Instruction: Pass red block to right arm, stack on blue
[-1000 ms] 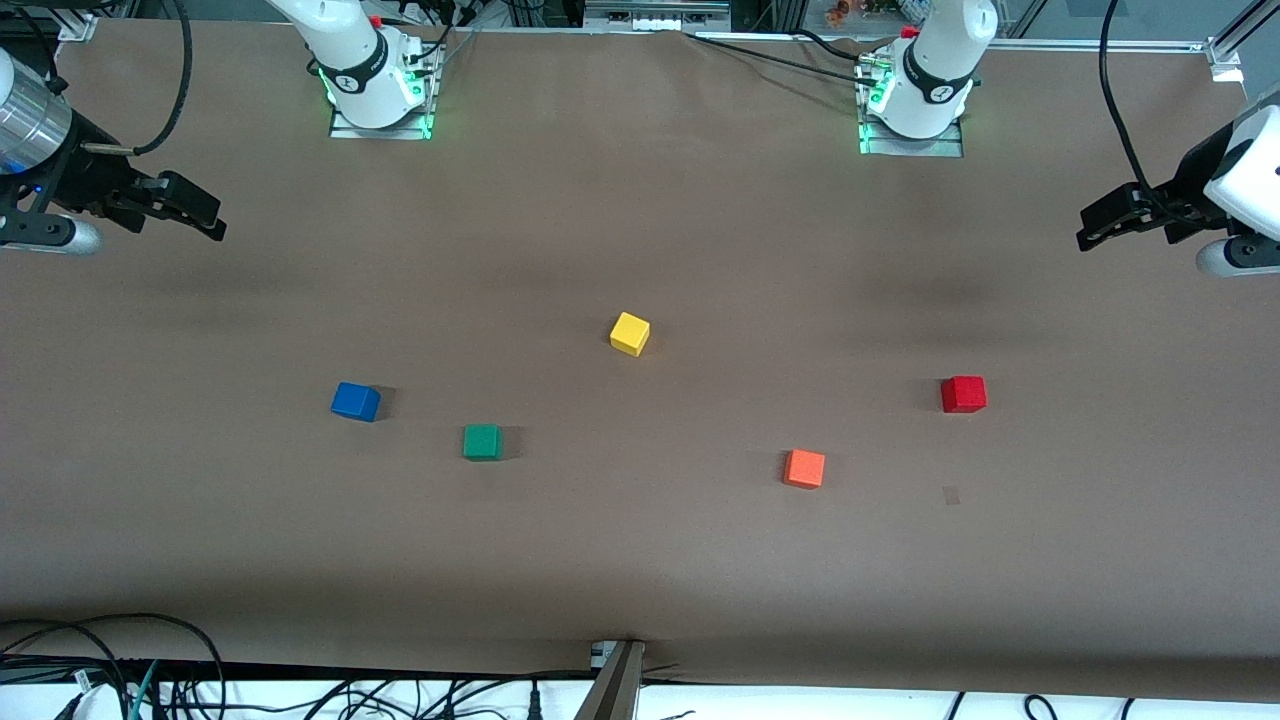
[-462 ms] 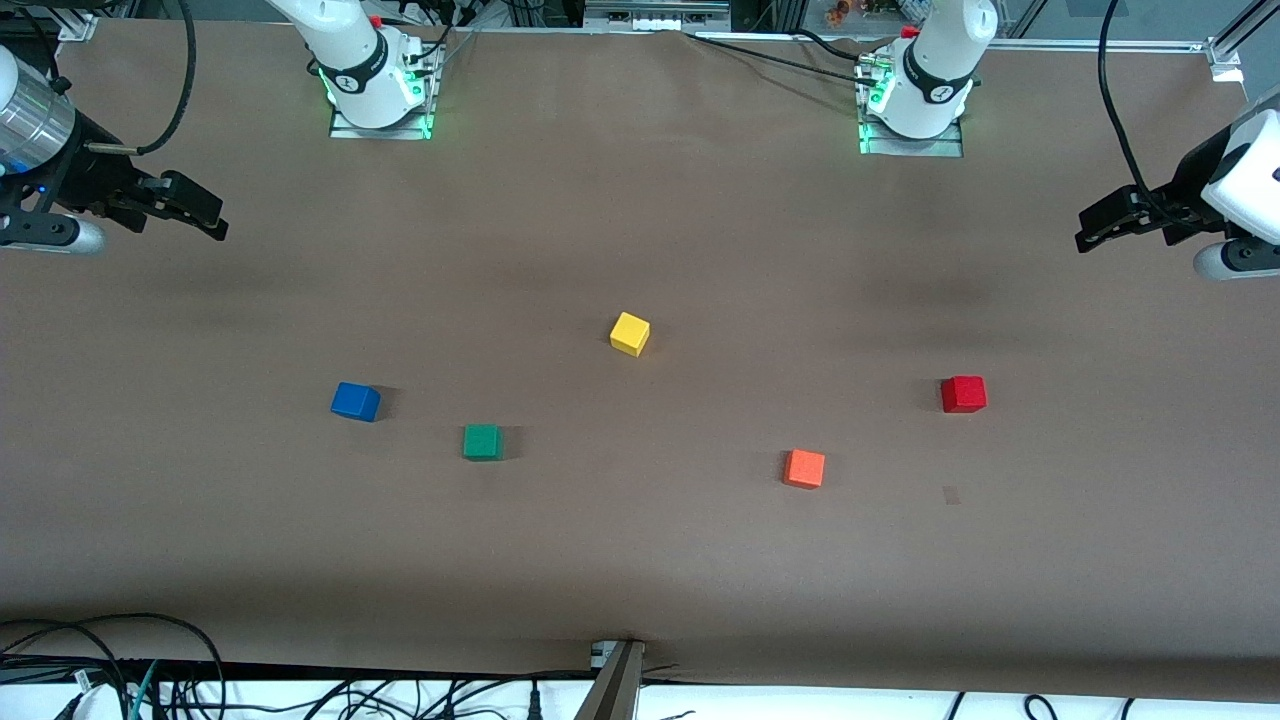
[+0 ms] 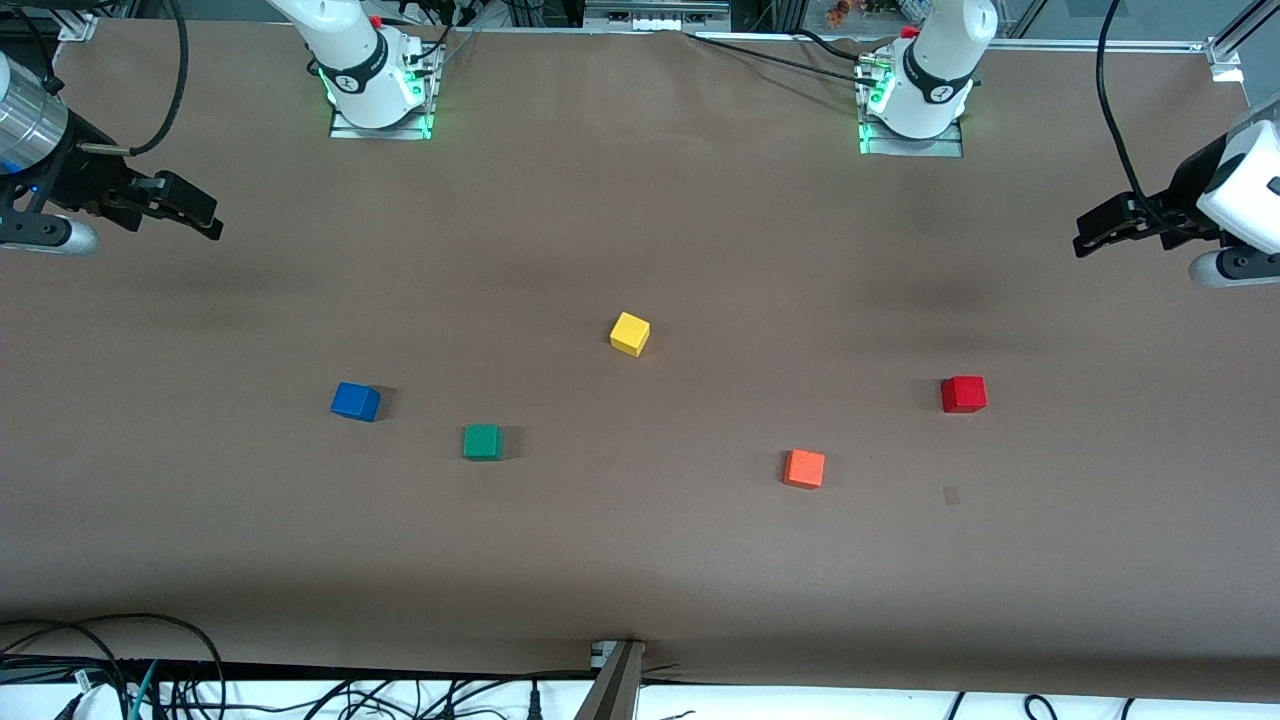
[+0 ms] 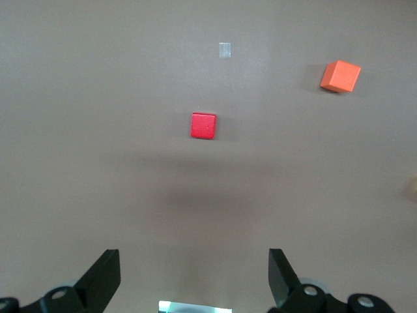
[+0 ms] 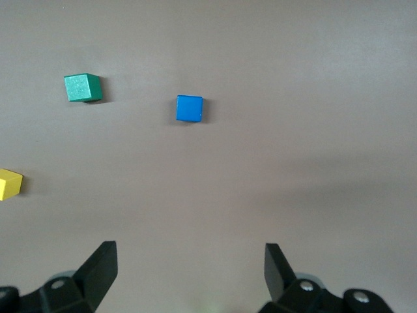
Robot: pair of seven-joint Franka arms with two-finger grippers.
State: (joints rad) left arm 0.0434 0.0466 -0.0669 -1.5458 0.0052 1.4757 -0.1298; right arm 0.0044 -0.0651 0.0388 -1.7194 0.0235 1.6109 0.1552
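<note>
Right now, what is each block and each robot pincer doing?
red block: flat on the table, untouched.
blue block: on the table, nothing stacked on it.
green block: on the table, alone.
yellow block: on the table, alone.
orange block: on the table, alone.
left pincer: open, empty.
right pincer: open, empty.

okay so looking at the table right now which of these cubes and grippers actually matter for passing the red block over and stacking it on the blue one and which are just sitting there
Part of the job:
red block, toward the left arm's end of the table
blue cube, toward the right arm's end
left gripper, open, up in the air, holding nothing
right gripper, open, up in the air, holding nothing

Just lying about:
yellow cube
green cube
orange cube
</note>
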